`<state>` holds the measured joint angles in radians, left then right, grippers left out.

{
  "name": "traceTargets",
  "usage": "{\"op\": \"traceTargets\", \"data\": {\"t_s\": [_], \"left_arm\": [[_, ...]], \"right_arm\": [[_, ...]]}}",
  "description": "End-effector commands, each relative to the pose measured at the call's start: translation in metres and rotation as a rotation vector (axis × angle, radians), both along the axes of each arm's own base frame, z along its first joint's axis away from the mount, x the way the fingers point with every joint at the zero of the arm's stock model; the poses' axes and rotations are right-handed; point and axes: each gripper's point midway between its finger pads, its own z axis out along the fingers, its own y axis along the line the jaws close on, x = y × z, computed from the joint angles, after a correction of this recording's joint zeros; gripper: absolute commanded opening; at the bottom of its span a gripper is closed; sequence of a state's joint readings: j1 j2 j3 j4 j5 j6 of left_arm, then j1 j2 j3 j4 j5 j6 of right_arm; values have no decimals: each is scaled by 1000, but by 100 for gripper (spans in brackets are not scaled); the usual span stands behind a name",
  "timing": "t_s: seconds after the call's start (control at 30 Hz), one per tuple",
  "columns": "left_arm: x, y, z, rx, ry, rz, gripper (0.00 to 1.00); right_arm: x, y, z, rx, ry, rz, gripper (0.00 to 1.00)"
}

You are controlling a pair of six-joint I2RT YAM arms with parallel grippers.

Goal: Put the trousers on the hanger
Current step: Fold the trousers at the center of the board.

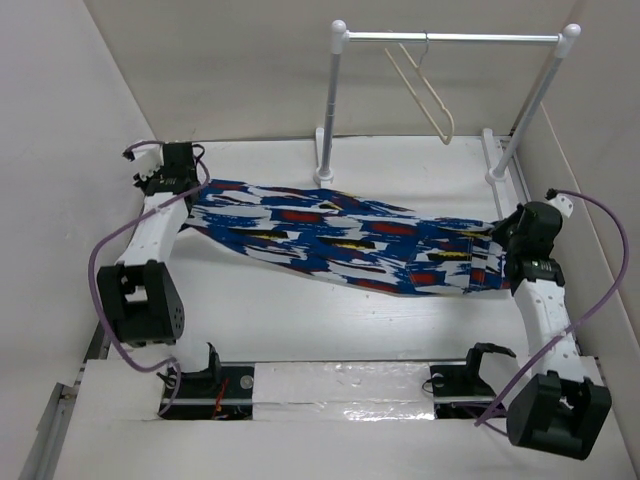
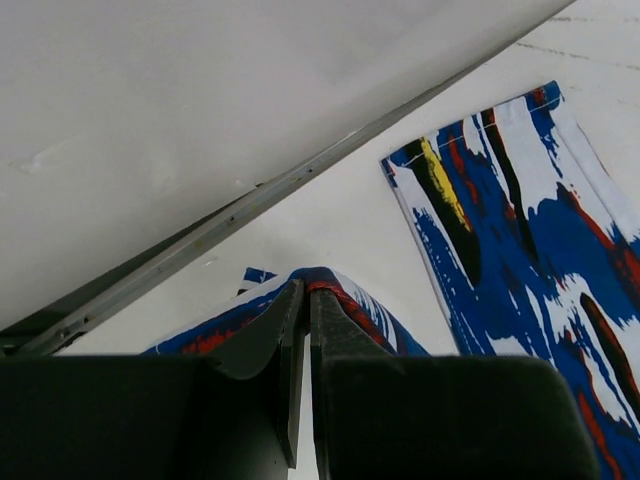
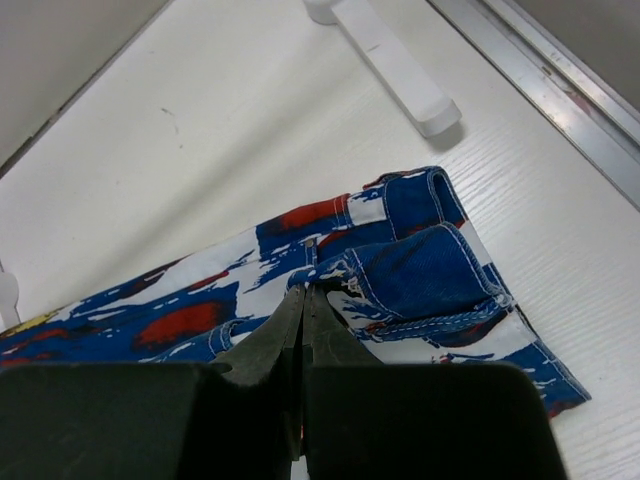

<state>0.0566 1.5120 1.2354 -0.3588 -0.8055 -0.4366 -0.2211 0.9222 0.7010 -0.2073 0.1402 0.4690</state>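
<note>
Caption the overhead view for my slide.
Left gripper and right gripper hold the trousers stretched between them; the hanger hangs on the rail.

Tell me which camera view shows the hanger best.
The top external view. It is the only one where the hanger appears, hung by its hook from the bar of the rail stand. Neither wrist view shows it at all; both look down at the trousers.
</note>
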Motion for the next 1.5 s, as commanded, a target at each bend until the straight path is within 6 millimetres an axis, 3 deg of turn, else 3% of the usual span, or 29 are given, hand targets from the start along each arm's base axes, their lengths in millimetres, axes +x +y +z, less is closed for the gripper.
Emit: {"op": "traceTargets", "data": {"t_s": [0.0,0.2,0.27,0.33,0.37,0.4,0.43,0.47,0.5,0.57,0.63,0.67,0.7,0.73,0.77,0.8,0.87,0.9,0.93,0.97,1.0,1.07,1.1,1.13,1.17,1.3,1.33,1.43,1.47], "left_arm": [[24,8,27,95,-20,35,0],[75,-3,30,185,51,0,0],[93,-5,15,177,78,-22,0],[115,-11,21,184,62,-59,0],[125,-11,4,188,95,-59,0],[139,-12,13,185,65,-65,0],[146,-12,8,191,80,-73,0],[155,-12,-9,190,109,-74,0],[166,-13,-1,186,79,-77,0],[181,-17,-22,173,111,-115,19],[189,-15,-23,143,99,-125,49],[191,-10,-24,116,81,-121,69],[191,-7,-24,91,69,-125,73],[188,-8,-23,81,63,-121,74],[182,-2,-9,74,22,-101,74],[174,4,-19,65,31,-89,74],[157,9,4,58,-34,-68,74],[143,7,-14,44,-5,-67,74],[139,14,-7,39,-56,-60,74],[126,24,9,28,-103,-44,74],[117,22,-11,-27,-95,-53,74],[100,33,2,-58,-166,-41,73],[90,28,-22,-112,-139,-72,70],[90,27,-22,-133,-176,-82,64],[88,22,-27,-155,-174,-98,54],[81,17,-76,-262,-78,-99,34],[77,22,-86,-284,-64,-79,33],[75,30,-109,-373,-81,-56,37],[78,26,-114,-391,-87,-72,44]], "right_arm": [[28,-9,44,-43,-144,-15,0],[61,-12,31,-29,-116,-3,0],[74,-15,34,-31,-126,-8,0],[87,-21,18,-27,-85,-22,0],[95,-22,22,-28,-90,-22,0],[98,-18,29,-30,-106,-8,0],[109,-21,2,-24,-38,-10,0],[114,-19,-3,-23,-22,-6,0],[120,-19,-1,-30,-20,-17,0],[130,-22,-17,-21,12,-23,0],[141,-23,-15,-4,-3,-29,0],[145,-23,-19,3,1,-28,7],[149,-19,-17,15,-11,-13,16],[153,-14,-10,20,-27,5,48],[154,-8,-4,19,-39,22,65],[151,2,-3,20,-24,46,80],[143,13,0,14,-31,72,87],[135,20,18,10,-78,88,88],[130,27,25,8,-108,110,88],[118,35,15,12,-97,126,89],[112,45,19,7,-114,146,89],[94,56,40,-6,-178,173,80],[85,72,31,0,-170,224,71],[76,81,46,-4,-217,257,22],[70,91,46,3,-223,293,4],[41,152,39,29,-242,526,0],[30,176,29,32,-229,616,0],[11,201,22,3,-240,720,0],[4,214,21,-1,-237,764,0]]}}
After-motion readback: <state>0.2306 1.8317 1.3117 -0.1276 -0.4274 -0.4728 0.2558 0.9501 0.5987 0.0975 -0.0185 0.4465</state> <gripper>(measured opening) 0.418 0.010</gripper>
